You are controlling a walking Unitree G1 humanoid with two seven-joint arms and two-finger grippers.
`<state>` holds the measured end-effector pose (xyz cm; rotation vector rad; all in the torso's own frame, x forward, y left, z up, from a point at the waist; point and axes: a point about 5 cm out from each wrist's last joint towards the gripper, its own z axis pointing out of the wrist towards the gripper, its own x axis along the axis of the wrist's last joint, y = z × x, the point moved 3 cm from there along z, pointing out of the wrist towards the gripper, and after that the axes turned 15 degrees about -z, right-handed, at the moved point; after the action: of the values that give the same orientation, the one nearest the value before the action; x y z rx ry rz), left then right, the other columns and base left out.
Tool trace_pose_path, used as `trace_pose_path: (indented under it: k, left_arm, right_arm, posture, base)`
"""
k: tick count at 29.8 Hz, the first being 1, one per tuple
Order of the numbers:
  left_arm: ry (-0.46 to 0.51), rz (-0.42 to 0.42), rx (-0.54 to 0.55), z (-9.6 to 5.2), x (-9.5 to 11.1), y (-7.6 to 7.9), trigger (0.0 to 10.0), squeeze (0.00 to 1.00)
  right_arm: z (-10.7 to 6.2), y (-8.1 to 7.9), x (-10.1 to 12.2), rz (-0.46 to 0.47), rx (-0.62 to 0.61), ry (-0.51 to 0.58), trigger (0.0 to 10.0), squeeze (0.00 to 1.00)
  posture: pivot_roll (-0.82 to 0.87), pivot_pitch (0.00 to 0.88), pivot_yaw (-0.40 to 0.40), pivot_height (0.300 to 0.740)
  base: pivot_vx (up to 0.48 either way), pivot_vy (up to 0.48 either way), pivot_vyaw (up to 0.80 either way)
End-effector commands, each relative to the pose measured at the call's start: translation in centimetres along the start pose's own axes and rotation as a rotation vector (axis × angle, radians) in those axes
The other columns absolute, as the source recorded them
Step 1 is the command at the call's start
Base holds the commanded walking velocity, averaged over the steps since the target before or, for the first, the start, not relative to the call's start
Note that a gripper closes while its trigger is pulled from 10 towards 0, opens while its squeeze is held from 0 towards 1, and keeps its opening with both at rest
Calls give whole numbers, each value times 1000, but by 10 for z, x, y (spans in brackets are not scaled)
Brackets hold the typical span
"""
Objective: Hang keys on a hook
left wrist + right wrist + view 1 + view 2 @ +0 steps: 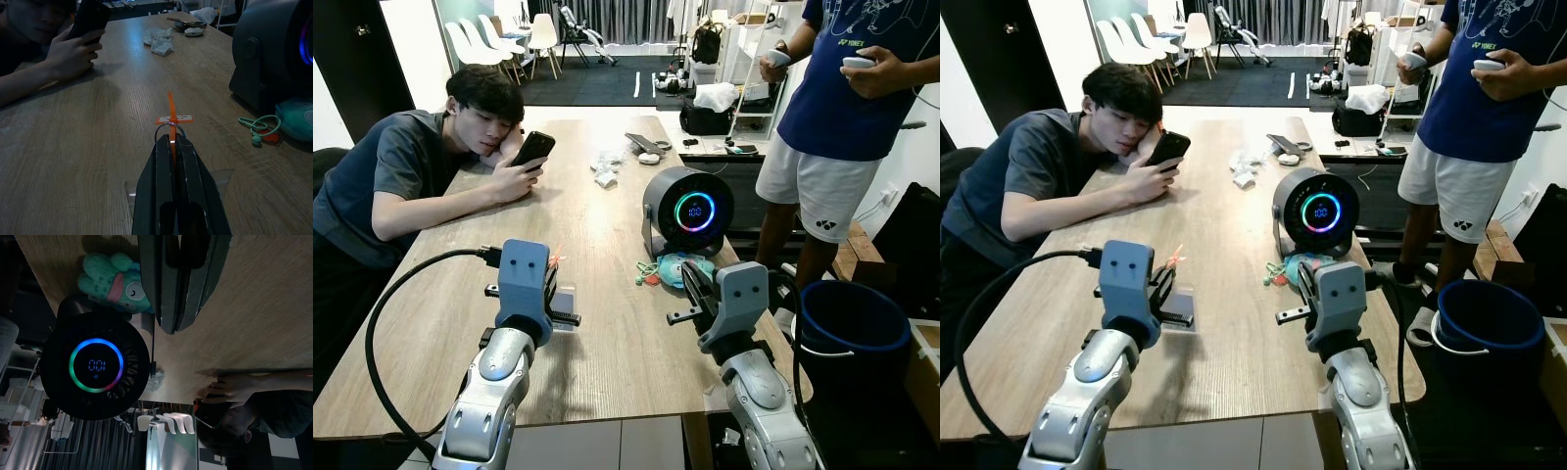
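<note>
Both grippers pressed together: left gripper (172, 147) pinching a flat orange tag (172, 116), right gripper (175, 308) empty.

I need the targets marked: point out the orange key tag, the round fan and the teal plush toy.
orange key tag (172, 115): left wrist view, on its label.
round fan (688, 211): left eye view, on its lit face.
teal plush toy (108, 278): right wrist view, on its body.
</note>
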<state>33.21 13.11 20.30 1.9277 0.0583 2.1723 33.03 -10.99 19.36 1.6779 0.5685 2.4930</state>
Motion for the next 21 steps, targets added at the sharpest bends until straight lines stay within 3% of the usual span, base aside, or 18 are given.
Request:
trace_pose_path:
  k: [1,7,21]
  left_arm:
    - [-11,3,16,-1,-4,-3,10000,0]
    - [-11,4,14,-2,-4,-3,10000,0]
    - [-9,6,17,-1,-3,-3,10000,0]
  right_arm:
    - [-2,-2,-4,-2,2,-15,10000,0]
    - [-1,-2,-5,-1,2,-16,10000,0]
    - [0,-3,-4,-11,10,-13,10000,0]
  posture:
    - [50,109,42,740]
    - [51,110,41,740]
    - [53,111,41,740]
  base:
    - [0,0,0]
    - [-221,0,0]
    - [-460,0,0]
